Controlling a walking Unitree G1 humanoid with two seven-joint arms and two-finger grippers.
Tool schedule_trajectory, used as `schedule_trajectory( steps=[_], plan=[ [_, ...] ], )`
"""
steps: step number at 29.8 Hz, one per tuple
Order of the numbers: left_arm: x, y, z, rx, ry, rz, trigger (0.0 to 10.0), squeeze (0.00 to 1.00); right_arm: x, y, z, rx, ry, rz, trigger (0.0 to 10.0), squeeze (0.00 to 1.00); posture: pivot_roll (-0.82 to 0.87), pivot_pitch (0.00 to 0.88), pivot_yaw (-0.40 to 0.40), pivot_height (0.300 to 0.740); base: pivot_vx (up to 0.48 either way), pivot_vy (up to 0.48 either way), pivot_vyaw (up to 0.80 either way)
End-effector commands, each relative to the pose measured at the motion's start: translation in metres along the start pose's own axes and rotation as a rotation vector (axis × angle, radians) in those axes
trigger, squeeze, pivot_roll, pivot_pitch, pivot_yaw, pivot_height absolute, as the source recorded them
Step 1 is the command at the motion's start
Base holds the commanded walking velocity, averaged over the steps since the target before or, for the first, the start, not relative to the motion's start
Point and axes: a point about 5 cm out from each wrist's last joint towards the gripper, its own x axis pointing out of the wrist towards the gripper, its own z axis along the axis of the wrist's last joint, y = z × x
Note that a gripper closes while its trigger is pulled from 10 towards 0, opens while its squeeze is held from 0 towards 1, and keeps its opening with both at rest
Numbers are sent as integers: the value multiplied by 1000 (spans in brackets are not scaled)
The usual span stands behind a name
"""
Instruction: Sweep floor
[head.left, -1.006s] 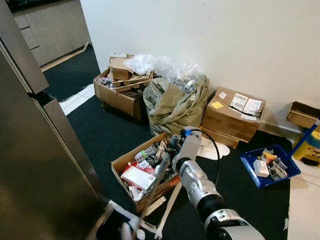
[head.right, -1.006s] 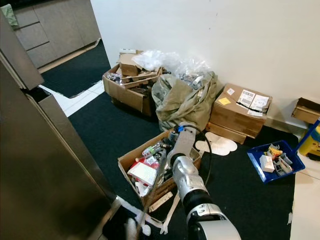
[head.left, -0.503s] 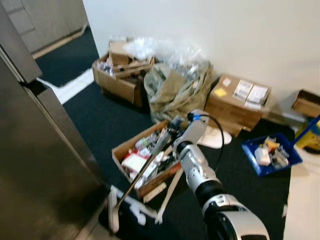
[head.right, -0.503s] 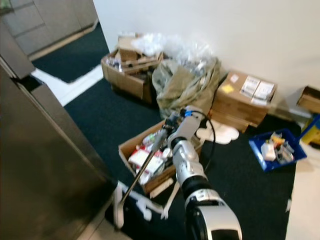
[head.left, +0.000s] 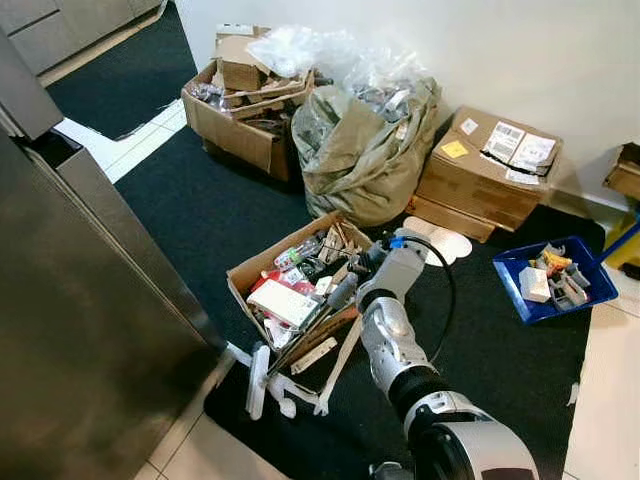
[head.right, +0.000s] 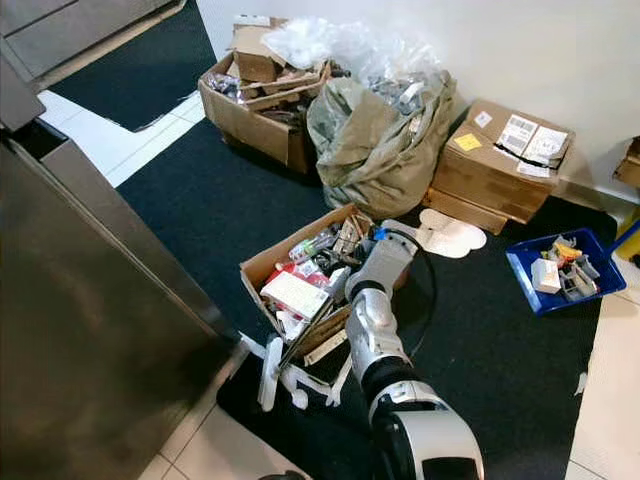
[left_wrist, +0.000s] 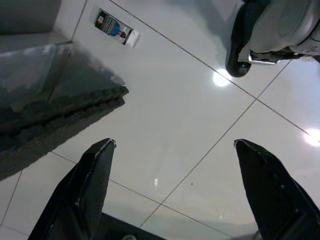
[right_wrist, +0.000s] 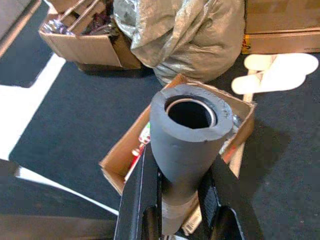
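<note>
My right gripper (head.left: 350, 288) is shut on the grey foam grip (right_wrist: 187, 135) of a broom handle, its black fingers (right_wrist: 144, 200) clamped on both sides. The thin handle (head.left: 305, 335) slopes down over a cardboard box to a white broom head (head.left: 258, 380), which rests at the edge of the dark carpet (head.left: 210, 230). My left gripper (left_wrist: 172, 195) hangs open above white floor tiles (left_wrist: 165, 115), with nothing between its fingers.
An open cardboard box of clutter (head.left: 240, 275) sits just beyond the broom head. Behind it stand a stuffed sack (head.left: 365, 150) and more boxes (head.left: 485, 180), and to its right a blue bin (head.left: 592, 282). A steel appliance (head.left: 80, 330) walls off the left. My foot (left_wrist: 280, 30) stands on the tiles.
The camera has shifted, so the whole scene sits differently. The broom head has moved up toward the clutter box, and the handle now lies lower across it.
</note>
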Motion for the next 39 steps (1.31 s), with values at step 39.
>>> schedule_trajectory(
  steps=[39],
  plan=[
    [4,4,10,-19,9,22,10000,0,29,-62,86,-444,-80,-93,10000,0,29,209,64,740,0,0,0]
  ],
)
